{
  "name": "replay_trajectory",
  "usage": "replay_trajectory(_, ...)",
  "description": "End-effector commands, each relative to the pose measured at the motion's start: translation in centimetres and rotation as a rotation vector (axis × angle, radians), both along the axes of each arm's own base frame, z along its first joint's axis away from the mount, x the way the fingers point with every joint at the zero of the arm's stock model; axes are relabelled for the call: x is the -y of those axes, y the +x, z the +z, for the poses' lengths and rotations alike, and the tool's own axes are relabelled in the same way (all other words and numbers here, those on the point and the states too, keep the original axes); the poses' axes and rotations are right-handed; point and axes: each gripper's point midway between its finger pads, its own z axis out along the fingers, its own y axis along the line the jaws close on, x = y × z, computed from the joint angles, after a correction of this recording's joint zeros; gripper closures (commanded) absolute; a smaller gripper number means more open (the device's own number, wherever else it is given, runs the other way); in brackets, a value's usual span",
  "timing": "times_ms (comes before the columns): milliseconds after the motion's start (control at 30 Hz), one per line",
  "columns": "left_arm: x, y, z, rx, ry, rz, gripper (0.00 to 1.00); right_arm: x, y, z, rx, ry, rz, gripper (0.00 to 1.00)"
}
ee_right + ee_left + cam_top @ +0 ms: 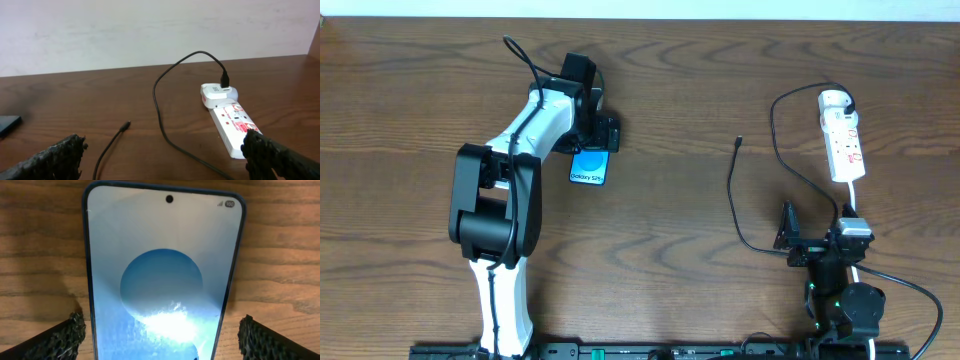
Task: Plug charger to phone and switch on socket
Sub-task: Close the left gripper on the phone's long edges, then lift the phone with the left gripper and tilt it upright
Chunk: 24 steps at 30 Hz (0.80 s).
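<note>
At the table's far left, the phone [588, 166] is straddled by the spread left gripper [161, 335], presumably to steady it, while at near right the spread, empty right gripper [162, 152] is faced toward the charger [154, 95], plugged into the socket [844, 140], its connector tip [126, 125] left loose between.

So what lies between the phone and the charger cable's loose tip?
Only bare brown wooden table, in the overhead view: nothing lies between the slim blue-screened phone and the thin black charger cable's small connector tip.
</note>
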Motion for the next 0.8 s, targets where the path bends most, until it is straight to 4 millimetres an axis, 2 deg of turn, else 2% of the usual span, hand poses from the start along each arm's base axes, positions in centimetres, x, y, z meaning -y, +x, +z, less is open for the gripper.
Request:
replay_trajectory(0,-1.0,-2.5,-3.3,-0.097,0.046,-0.076,0.00,-0.3,0.0,0.0,0.001,-0.012,0.017,0.01)
replay_trajectory(133,-3.6,-3.2,-3.3,-0.119,0.193,-0.107,0.00,-0.3,0.0,0.0,0.001,-0.012,0.017,0.01)
replay_trajectory(233,-4.0,-3.8,-3.3,-0.144,0.216,-0.151,0.00,-0.3,0.0,0.0,0.001,-0.012,0.017,0.01)
replay_trajectory(333,-3.3,-4.1,-3.3,-0.153,0.178,-0.154,0.00,-0.3,0.0,0.0,0.001,-0.012,0.017,0.01)
replay_trajectory(467,-1.2,-4.3,-3.2,-0.163,0.053,-0.161,0.00,-0.3,0.0,0.0,0.001,-0.012,0.017,0.01)
replay_trajectory(767,-0.6,-4.1,-3.3,-0.131,0.077,-0.257,0.00,-0.3,0.0,0.0,0.001,-0.012,0.017,0.01)
